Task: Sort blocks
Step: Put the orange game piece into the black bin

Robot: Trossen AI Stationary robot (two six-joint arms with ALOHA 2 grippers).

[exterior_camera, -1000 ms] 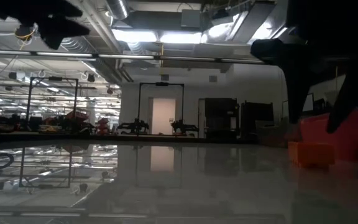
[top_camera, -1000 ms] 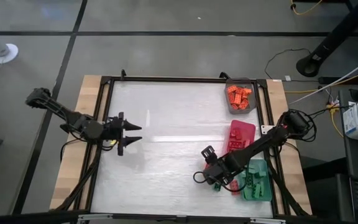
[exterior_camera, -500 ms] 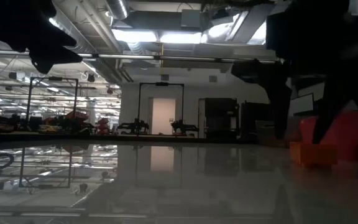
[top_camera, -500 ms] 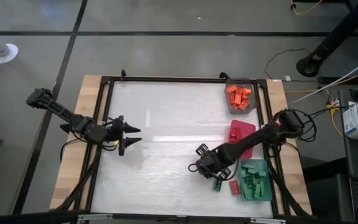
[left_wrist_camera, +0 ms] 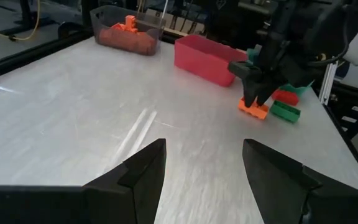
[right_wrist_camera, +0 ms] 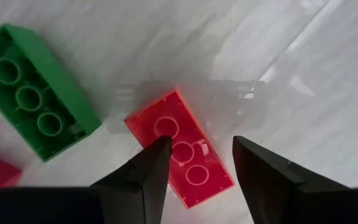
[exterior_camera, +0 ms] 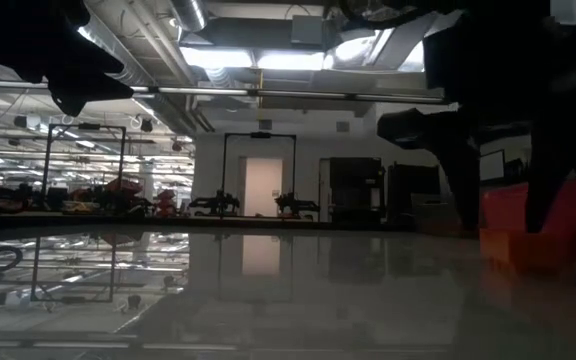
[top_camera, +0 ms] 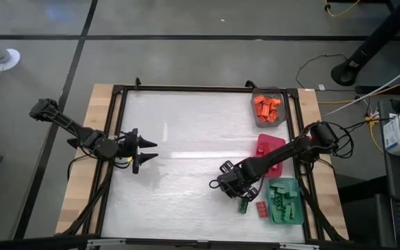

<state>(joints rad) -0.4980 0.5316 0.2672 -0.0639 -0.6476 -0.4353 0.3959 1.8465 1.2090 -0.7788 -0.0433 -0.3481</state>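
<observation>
- The left gripper (top_camera: 146, 153) waits near the table's (top_camera: 186, 139) left edge, fingers parted and holding nothing, pointed across the bare surface toward the trays.
- The right gripper (right_wrist_camera: 197, 165) hovers low over an orange block (right_wrist_camera: 180, 149) lying underside up on the table; its fingers are spread, one on either side of the block's width, gripping nothing.
- To do this pick well, I judge the gripper should drop straight down so both fingers straddle the block's long sides, then close squarely without nudging the green block (right_wrist_camera: 36, 90) just beside it.
- In the left wrist view the orange block (left_wrist_camera: 253, 109) sits directly under the right gripper's fingertips, with the green block (left_wrist_camera: 284, 112) and a red block (left_wrist_camera: 286, 96) close by.
- Sorted blocks lie well apart: orange ones in the grey tray (top_camera: 255, 118), the pink tray (top_camera: 278, 141) between, green ones in the teal tray (top_camera: 298, 219).
</observation>
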